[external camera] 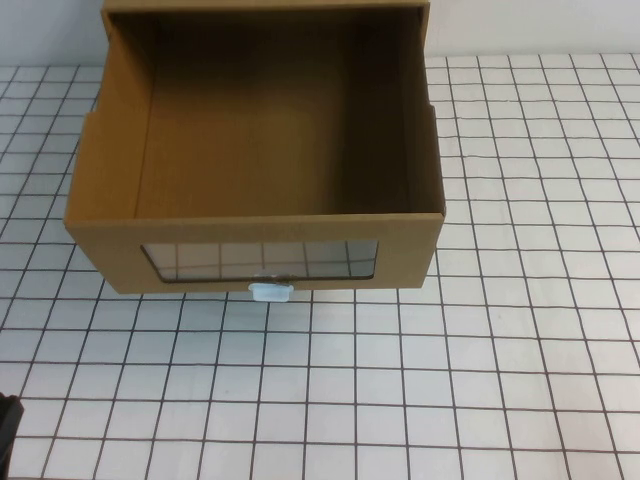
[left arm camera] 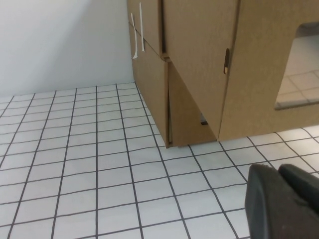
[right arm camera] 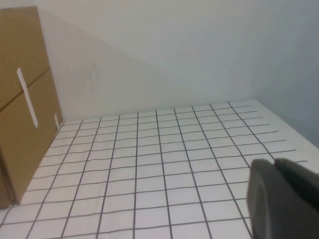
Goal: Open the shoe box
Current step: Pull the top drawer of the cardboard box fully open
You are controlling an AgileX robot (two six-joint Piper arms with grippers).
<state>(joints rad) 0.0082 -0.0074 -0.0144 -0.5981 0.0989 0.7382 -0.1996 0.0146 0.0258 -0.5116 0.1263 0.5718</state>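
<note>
the box (external camera: pixel 255 215) stands open, so the job looks done. left hand (left arm camera: pixel 279 174), closed and empty, sits near its left side; right hand (right arm camera: pixel 275 169), closed too, well apart. keep both clear.

High view's top edge crops the shoe box (external camera: pixel 255 228); wrist views cut off left pincer (left arm camera: pixel 279 175) and right pincer (right arm camera: pixel 275 165)

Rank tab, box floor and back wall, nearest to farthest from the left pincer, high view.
Left pincer sits at the near left corner; right pincer shows only in its wrist view.
1. Tab, at front.
2. Floor, inside.
3. Back wall, far side.
</note>
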